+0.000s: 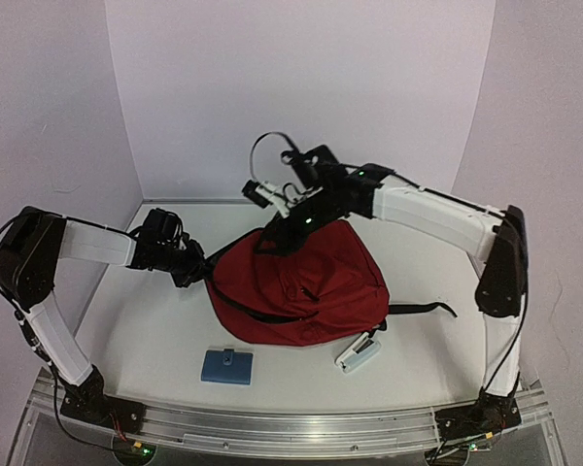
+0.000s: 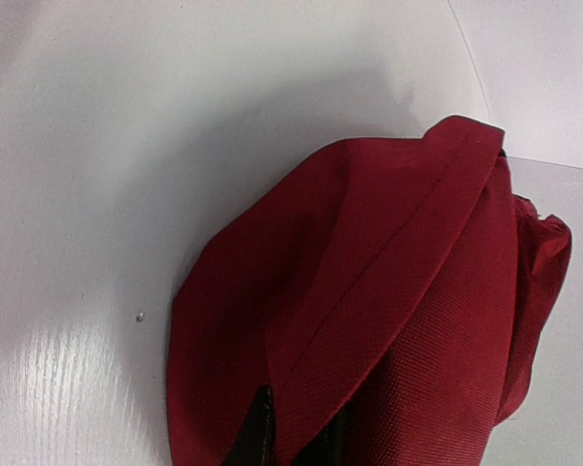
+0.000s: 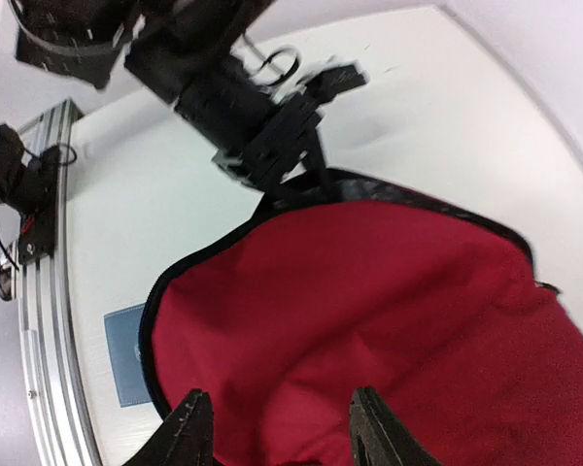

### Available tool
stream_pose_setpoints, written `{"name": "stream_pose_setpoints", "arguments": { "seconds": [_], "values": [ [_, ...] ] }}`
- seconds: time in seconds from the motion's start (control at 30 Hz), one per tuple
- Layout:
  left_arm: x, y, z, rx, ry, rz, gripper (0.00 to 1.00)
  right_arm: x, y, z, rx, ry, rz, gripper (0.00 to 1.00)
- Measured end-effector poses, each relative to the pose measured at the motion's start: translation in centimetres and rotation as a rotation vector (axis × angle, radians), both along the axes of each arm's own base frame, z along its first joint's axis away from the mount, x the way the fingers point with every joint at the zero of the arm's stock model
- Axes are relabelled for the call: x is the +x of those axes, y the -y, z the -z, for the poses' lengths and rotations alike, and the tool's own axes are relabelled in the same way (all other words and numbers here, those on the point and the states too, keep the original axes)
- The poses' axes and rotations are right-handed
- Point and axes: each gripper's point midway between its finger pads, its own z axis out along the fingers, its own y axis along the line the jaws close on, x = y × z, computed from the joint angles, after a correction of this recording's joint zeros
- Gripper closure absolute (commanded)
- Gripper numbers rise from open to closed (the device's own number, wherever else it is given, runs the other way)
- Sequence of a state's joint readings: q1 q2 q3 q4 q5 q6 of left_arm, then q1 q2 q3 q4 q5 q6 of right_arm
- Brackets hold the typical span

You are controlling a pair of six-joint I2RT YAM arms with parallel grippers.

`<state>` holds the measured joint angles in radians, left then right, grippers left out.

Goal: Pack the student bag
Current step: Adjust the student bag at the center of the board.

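The student bag [image 1: 301, 286], dark red with a black zipper edge, lies slumped in the middle of the table. My left gripper [image 1: 199, 272] is at its left edge. In the left wrist view a fold of the red fabric [image 2: 389, 291] is pinched between the black fingers [image 2: 257, 432], so that gripper [image 2: 296, 442] is shut on the bag. My right gripper [image 1: 282, 233] hangs over the bag's far top edge. Its fingertips [image 3: 189, 427] stand apart, with the gripper [image 3: 282, 432] open and the red fabric [image 3: 369, 301] spread beyond them.
A blue flat case [image 1: 226, 366] lies near the front edge, left of centre. A white and teal item [image 1: 358, 351] sits at the bag's front right corner. A black strap [image 1: 423, 309] trails right. White walls enclose the table on three sides.
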<state>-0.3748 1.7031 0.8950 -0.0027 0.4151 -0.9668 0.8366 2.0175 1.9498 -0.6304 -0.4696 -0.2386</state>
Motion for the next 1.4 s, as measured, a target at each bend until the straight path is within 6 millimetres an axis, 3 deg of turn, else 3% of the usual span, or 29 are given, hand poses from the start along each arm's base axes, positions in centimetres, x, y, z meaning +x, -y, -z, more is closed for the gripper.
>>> {"name": "stream_pose_setpoints", "arguments": {
  "seconds": [0.07, 0.17, 0.3, 0.37, 0.6, 0.83, 1.0, 1.2, 1.4],
  "values": [
    [-0.1, -0.2, -0.9, 0.000, 0.014, -0.004, 0.95, -0.9, -2.6, 3.1, -0.033, -0.027, -0.037, 0.55],
    [-0.3, -0.4, -2.1, 0.003, 0.034, -0.012, 0.95, -1.1, -4.7, 8.7, -0.109, -0.075, -0.045, 0.57],
    [-0.6, -0.8, -2.5, 0.019, 0.033, -0.020, 0.96, 0.2, -5.3, 15.3, -0.222, -0.082, 0.012, 0.53],
    [-0.8, -1.0, -2.4, 0.031, 0.027, -0.023, 0.98, 1.4, -5.7, 16.8, -0.256, -0.033, 0.058, 0.50],
    [-1.1, -1.8, -1.7, 0.092, 0.009, -0.032, 1.00, 4.8, -4.7, 16.8, -0.328, 0.112, 0.220, 0.44],
    [-1.4, -2.2, -2.3, 0.120, 0.016, -0.022, 1.00, 7.7, -2.9, 16.0, -0.362, 0.196, 0.326, 0.39],
    [-1.8, -2.0, -3.9, 0.105, 0.045, 0.008, 1.00, 8.1, -2.7, 16.0, -0.373, 0.217, 0.325, 0.21],
    [-2.3, -2.0, -5.0, 0.105, 0.063, 0.024, 0.94, 5.5, -3.4, 16.7, -0.357, 0.190, 0.146, 0.17],
    [-1.7, -2.2, -4.8, 0.096, 0.061, 0.017, 0.72, 1.4, -3.4, 15.3, -0.303, 0.073, -0.010, 0.15]
  ]
}}
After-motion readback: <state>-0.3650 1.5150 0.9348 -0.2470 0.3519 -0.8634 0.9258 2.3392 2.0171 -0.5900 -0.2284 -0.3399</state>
